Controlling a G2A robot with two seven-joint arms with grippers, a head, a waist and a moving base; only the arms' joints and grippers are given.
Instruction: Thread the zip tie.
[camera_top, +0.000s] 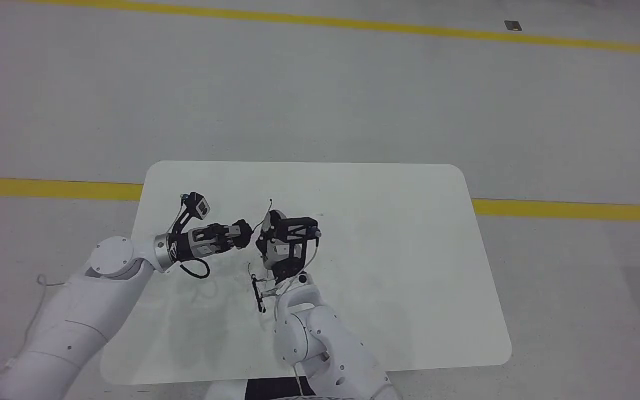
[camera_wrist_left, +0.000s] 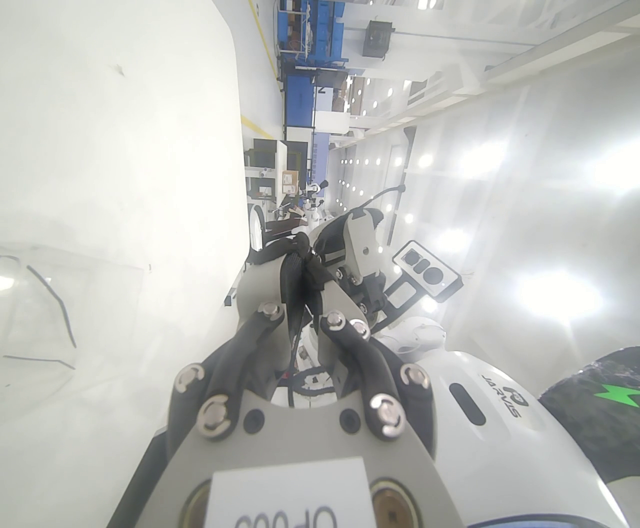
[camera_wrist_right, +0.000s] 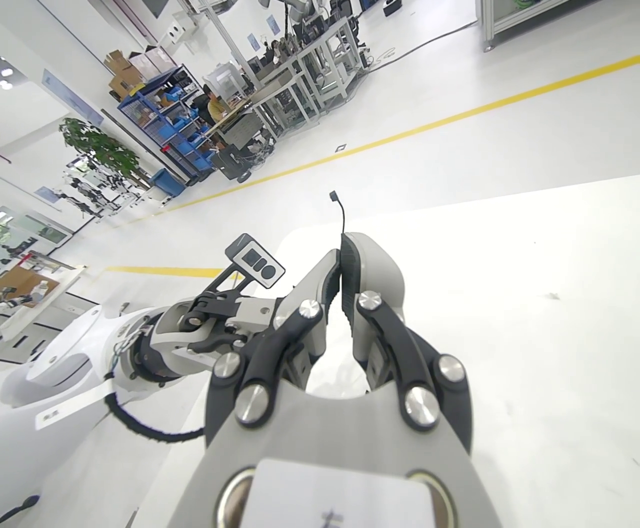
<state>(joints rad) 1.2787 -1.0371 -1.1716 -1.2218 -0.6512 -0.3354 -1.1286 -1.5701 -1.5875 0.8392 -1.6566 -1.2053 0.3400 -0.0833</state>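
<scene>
The white tabletop (camera_top: 400, 220) carried the work, and both arms met above its half farther from the robot. The right claw (camera_wrist_right: 342, 255) serves as the marker for everything else. It was clenched, its two dark pads pressed flat together on the zip tie (camera_wrist_right: 342, 216). The tie ran up between those pads and stood out past the fingertips as a short, thin black stem. The stem ended in a small square head clear above the claw, touching nothing else.

The left claw (camera_wrist_left: 296, 272) sat just beside the right claw, tip pointing toward tip, so that in the top view the two nearly touched. It too was clenched, with its black pads together. A thin black strand of the zip tie ran from between those pads back toward its palm. The tie was therefore gripped by both claws and held off the tabletop, with the head end on the right claw's side. Whether the tail had entered the head could not be told.

A few loose black strips (camera_wrist_left: 52, 300) lay flat on the tabletop near the right claw, on the robot's side of it and well below it. They lay under what looked like clear plastic (camera_wrist_left: 100, 280), apart from both claws.
</scene>
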